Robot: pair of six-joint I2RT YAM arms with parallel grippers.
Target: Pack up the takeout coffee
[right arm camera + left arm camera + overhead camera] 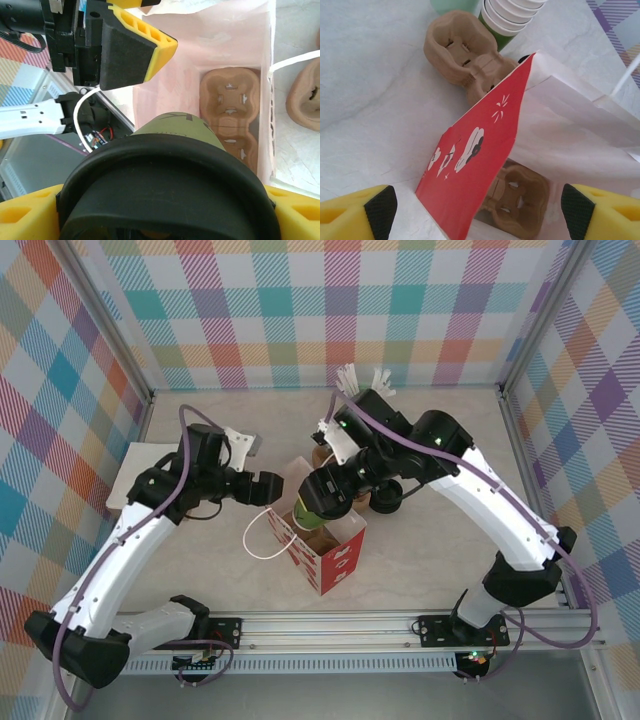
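The takeout coffee [172, 135], a green cup under a black lid [165, 195], hangs over the open mouth of the red and white paper bag [328, 550]. My right gripper [165, 210] is shut on it, one yellow finger on each side of the lid. From above, the cup [308, 512] sits at the bag's top edge. A brown pulp cup carrier [232, 112] lies on the bag's floor. My left gripper [479, 207] is open, its fingers wide apart astride the bag's red wall [475, 150], and the carrier [520, 197] shows below.
A second pulp carrier [462, 52] lies on the table beyond the bag, beside a stack of lidless green cups [507, 15] and a pale green pot [452, 5]. The bag's white handle [258, 535] loops out to the left. White stirrers [360, 378] stand at the back.
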